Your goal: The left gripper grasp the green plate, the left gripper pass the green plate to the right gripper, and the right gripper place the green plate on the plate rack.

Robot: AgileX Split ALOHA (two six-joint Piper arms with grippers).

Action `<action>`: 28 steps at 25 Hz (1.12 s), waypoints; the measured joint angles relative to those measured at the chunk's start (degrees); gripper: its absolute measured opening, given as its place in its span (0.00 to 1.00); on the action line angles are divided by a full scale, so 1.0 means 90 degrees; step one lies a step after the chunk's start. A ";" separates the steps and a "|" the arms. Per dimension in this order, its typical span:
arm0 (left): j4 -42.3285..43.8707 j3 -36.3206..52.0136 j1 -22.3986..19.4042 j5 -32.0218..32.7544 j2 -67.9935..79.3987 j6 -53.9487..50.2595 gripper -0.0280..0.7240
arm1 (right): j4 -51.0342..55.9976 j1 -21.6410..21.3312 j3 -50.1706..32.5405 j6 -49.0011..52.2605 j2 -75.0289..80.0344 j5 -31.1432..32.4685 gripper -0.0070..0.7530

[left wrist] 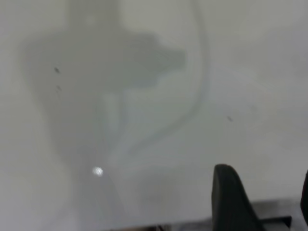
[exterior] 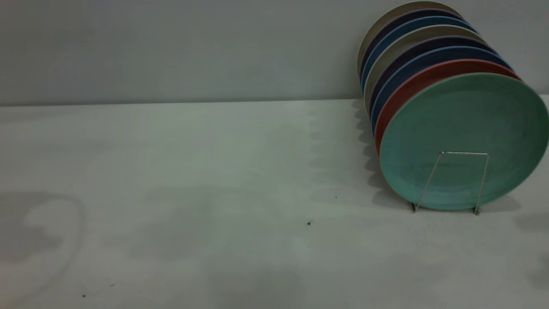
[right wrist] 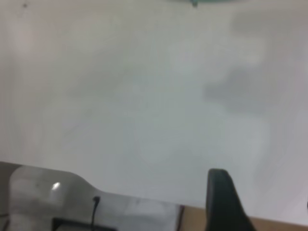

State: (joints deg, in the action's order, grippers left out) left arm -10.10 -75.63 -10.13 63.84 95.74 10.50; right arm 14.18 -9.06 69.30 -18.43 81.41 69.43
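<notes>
The green plate (exterior: 465,128) stands upright at the front of a row of plates, leaning in the plate rack (exterior: 461,154), whose silver wire loop crosses its lower face. A thin sliver of the green plate (right wrist: 207,1) shows at the border of the right wrist view. The left gripper (left wrist: 264,174) hangs open over bare white table with nothing between its fingers (left wrist: 230,199). The right gripper (right wrist: 262,188) is also open over bare table near the table's edge, holding nothing. Neither gripper appears in the exterior view.
Behind the green plate stand a salmon-pink plate (exterior: 411,86), dark blue plates (exterior: 401,60) and beige ones. The white table (exterior: 214,171) stretches left of the rack, with shadows of the arms on it. A grey wall runs behind.
</notes>
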 joint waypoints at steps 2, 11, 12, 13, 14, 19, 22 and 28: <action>-0.0128 0.0154 0.0029 0.0211 -0.0492 0.0006 0.54 | 0.0000 0.0421 -0.0060 0.0032 -0.0537 0.0008 0.58; -0.0404 0.2112 0.0029 0.0300 -0.3702 0.0241 0.54 | -0.0011 0.1713 -0.1392 0.0211 -0.3311 0.0179 0.58; -0.0404 0.2311 0.0029 0.0285 -0.4139 0.0241 0.54 | -0.0071 0.1713 -0.1580 0.0218 -0.3683 0.0179 0.58; -0.0404 0.2536 0.0029 0.0251 -0.4508 0.0227 0.54 | -0.0148 0.1713 -0.1753 0.0218 -0.3940 0.0179 0.58; -0.0404 0.2737 0.0029 0.0209 -0.4947 0.0221 0.54 | -0.0247 0.1713 -0.1913 0.0218 -0.4242 0.0179 0.58; -0.0404 0.3492 0.0029 0.0259 -0.6800 0.0079 0.57 | -0.0567 0.1713 -0.2566 0.0218 -0.5535 0.0179 0.58; -0.0398 0.3878 0.0029 0.0296 -0.7501 -0.0064 0.58 | -0.0595 0.1713 -0.3038 0.0218 -0.6106 0.0179 0.58; -0.0364 0.4558 0.0029 0.0301 -0.8847 -0.0117 0.58 | -0.0702 0.1713 -0.4224 0.0260 -0.7341 -0.0228 0.58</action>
State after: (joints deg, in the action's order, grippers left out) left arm -13.37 -34.60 -9.87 66.55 16.11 9.45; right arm 7.86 6.36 31.28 -16.09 15.35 67.39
